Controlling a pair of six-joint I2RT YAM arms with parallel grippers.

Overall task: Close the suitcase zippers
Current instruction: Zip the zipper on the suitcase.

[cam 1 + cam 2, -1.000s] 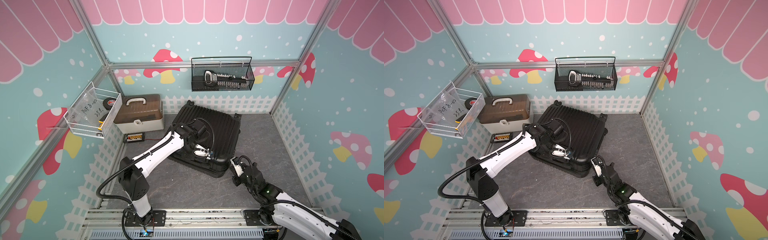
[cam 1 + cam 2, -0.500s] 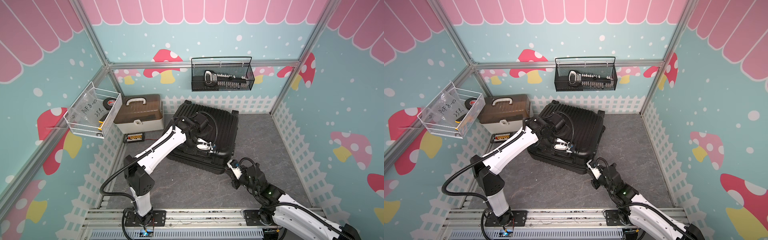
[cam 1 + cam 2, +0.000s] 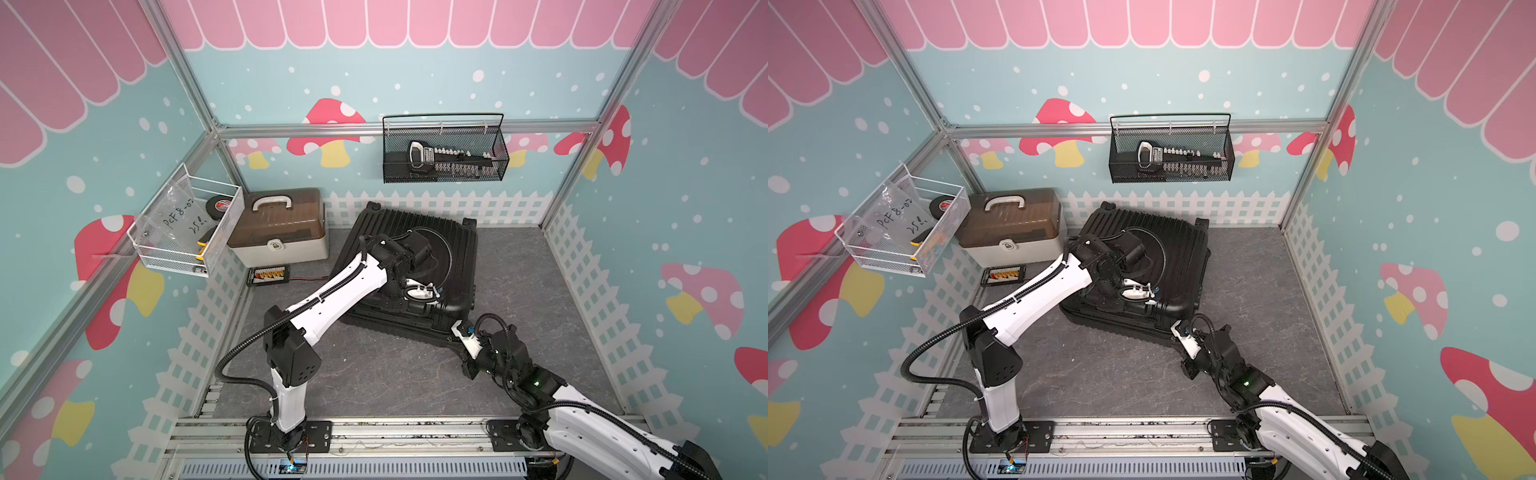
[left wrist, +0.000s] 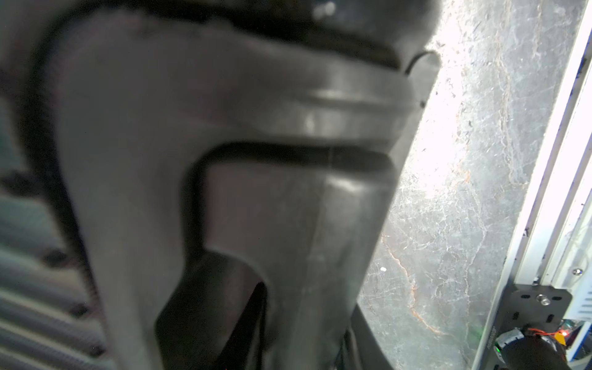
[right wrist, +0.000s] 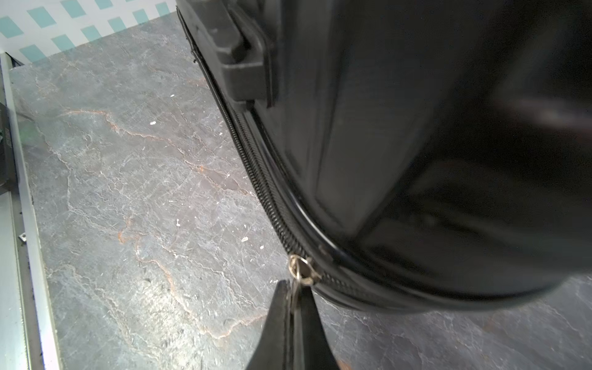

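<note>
Stretching over the suitcase [image 3: 463,266] is the left arm [image 3: 345,286] (toolbox [image 3: 277,235] nearby).

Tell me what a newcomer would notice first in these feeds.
The black ribbed hard-shell suitcase lying flat mid-floor, with the left gripper down over its near part. Then, in the right wrist view, the right gripper pinched shut on the small silver zipper pull at the case's rounded near corner. The beige toolbox with brown translucent lid stands beside it at back left.
</note>
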